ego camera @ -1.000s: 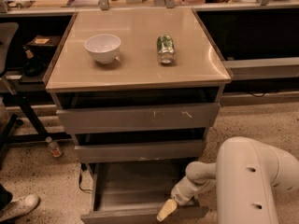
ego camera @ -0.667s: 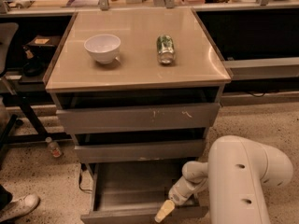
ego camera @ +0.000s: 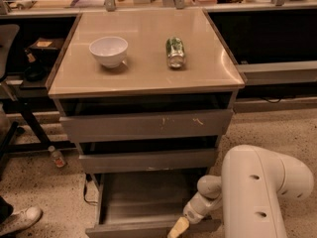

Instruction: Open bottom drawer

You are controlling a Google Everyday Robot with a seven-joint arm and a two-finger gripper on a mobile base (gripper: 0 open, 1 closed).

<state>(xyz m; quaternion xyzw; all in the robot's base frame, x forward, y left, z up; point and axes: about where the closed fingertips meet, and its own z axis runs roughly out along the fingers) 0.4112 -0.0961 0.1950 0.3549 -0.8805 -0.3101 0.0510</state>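
The bottom drawer (ego camera: 143, 202) of the grey cabinet is pulled out, and its flat grey inside shows. Its slim front panel (ego camera: 129, 230) lies at the lower edge of the view. My gripper (ego camera: 178, 227) sits at the right part of that front panel, at the end of my white arm (ego camera: 257, 197). Only a yellowish fingertip (ego camera: 177, 227) shows. The mid-height drawer front (ego camera: 148, 160) and the tall scratched front (ego camera: 146, 124) above it are closed.
A white bowl (ego camera: 108, 50) and a green can (ego camera: 175, 52) lying on its side rest on the beige cabinet top (ego camera: 148, 78). A small bottle (ego camera: 57, 157) stands on the floor at left. A shoe (ego camera: 20, 220) is at lower left. Dark desks stand on both sides.
My arm has shifted slightly to the left over the drawer's right side. The drawer stays pulled out, and the gripper stays at its front panel.
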